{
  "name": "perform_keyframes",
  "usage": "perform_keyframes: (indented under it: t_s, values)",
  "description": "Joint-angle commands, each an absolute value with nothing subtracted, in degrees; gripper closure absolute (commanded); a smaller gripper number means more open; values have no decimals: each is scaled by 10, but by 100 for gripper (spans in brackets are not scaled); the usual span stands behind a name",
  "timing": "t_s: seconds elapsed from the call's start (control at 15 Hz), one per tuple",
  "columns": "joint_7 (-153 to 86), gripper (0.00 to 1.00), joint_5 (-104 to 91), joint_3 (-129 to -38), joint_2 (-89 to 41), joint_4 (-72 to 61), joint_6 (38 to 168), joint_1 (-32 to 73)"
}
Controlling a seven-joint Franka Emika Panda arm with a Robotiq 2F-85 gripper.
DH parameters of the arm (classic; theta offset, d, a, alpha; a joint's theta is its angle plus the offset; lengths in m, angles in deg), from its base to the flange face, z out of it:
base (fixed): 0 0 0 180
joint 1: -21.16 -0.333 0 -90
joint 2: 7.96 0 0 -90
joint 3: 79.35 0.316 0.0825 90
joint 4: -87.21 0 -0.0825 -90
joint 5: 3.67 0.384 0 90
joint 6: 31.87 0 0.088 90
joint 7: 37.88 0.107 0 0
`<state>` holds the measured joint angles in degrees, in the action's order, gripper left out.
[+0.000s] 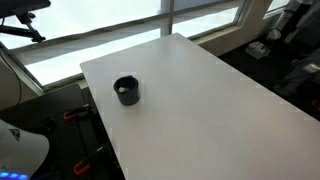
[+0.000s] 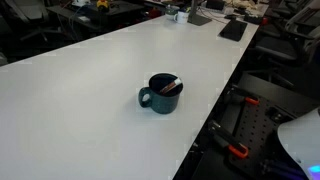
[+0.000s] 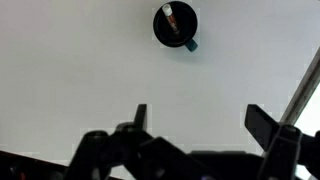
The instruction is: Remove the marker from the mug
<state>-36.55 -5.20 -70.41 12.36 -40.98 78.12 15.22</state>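
Wrist view: gripper (image 3: 200, 118) at the bottom edge, jaws spread wide, nothing between the fingers (image 3: 140, 116), hanging over bare white table (image 3: 90, 70) and not touching it. The mug (image 3: 175, 25) sits well ahead of the gripper near the top of the view, upright, with its handle pointing down-right. The marker (image 3: 172, 17) is inside the mug, lying across the dark interior with one end near the rim. In an exterior view the mug (image 2: 162, 95) stands alone near the table's long edge (image 2: 215, 110), handle to the view's left. The marker (image 2: 172, 87) leans inside with its white end up at the rim on the view's right. Any print on the mug or marker is too small to read. Beside that edge there is a dark frame with red-tipped parts (image 2: 234, 150) and a white rounded housing (image 2: 303, 140). At the far end of the table there is a dark flat item (image 2: 233, 30) and small clutter (image 2: 176, 15), details unreadable. In an exterior view the mug (image 1: 126, 90) is near one short end of the table (image 1: 220, 110), with the tabletop around it plain white and large windows (image 1: 100, 30) behind. The arm itself is partly visible in both exterior views.
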Motion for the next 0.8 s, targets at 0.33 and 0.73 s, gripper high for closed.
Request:
perform_keyframes:
  t_s: [0.33, 0.73]
  values:
    - [-364, 0, -54, -708, 123, -408, 780, 147]
    - [-384, 0, -49, -714, 92, -406, 760, 146]
